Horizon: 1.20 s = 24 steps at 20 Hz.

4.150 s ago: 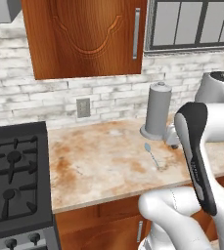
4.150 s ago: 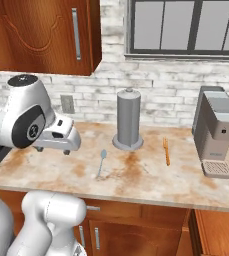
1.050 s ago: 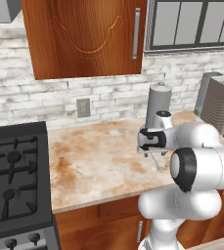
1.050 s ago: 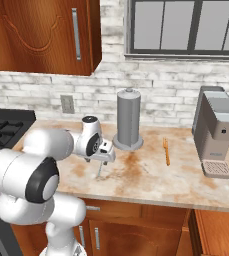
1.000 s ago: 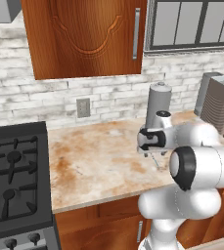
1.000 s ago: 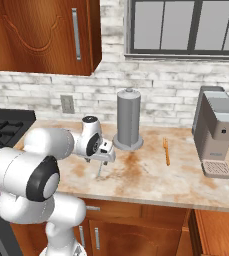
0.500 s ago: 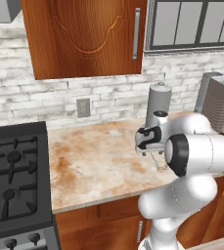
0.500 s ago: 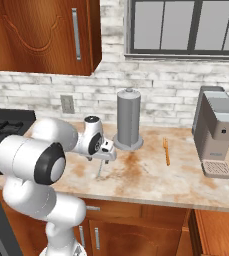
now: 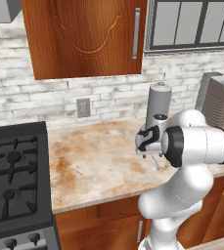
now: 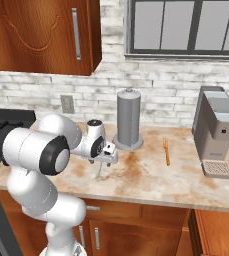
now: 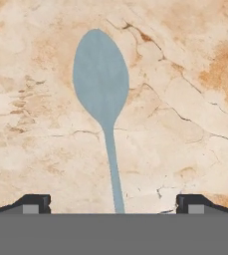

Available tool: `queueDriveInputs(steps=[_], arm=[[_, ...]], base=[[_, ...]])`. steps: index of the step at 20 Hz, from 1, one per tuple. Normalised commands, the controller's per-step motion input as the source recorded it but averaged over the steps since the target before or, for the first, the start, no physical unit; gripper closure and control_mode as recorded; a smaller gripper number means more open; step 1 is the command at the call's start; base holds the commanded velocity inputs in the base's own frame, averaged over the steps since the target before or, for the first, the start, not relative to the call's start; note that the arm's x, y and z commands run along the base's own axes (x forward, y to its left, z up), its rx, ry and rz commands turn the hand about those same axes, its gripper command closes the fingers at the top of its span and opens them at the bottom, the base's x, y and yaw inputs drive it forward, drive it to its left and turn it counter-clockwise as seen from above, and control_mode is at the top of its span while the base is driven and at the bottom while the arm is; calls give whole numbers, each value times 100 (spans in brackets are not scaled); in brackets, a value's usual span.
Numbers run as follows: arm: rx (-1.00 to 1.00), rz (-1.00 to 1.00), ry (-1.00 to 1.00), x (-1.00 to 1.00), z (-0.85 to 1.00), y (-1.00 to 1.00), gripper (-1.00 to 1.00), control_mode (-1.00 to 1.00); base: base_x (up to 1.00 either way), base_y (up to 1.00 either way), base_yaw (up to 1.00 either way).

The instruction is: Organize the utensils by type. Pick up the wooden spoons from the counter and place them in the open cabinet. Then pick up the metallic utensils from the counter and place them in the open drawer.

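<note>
Spoon lies flat on counter, handle centred between gripper fingers standing apart; recommend straight descent before closing.

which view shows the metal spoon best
The hand view: the metal spoon lies flat on the counter, oval bowl and handle sharp, between the open gripper tips. The left and right base views show just a thin sliver of it under the gripper.

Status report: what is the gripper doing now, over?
Gripper open, directly above metal spoon. Spoon flat on counter, handle between the fingertips. Nothing in the way.
</note>
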Motion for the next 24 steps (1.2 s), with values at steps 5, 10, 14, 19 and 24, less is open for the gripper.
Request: queueDriveInputs(steps=[5, 10, 14, 19, 24], arm=[[0, 0, 0, 5, -23, -5, -100, -100], [0, 0, -1, 4, -33, 0, -100, -100], [0, 0, 0, 0, -24, 0, -100, -100], [0, 0, 0, 0, -5, 0, 100, -100], [0, 0, 0, 0, 0, 0, 100, -100]], base=[[0, 0, 0], [0, 0, 0], [0, 0, 0], [0, 0, 0], [0, 0, 0]])
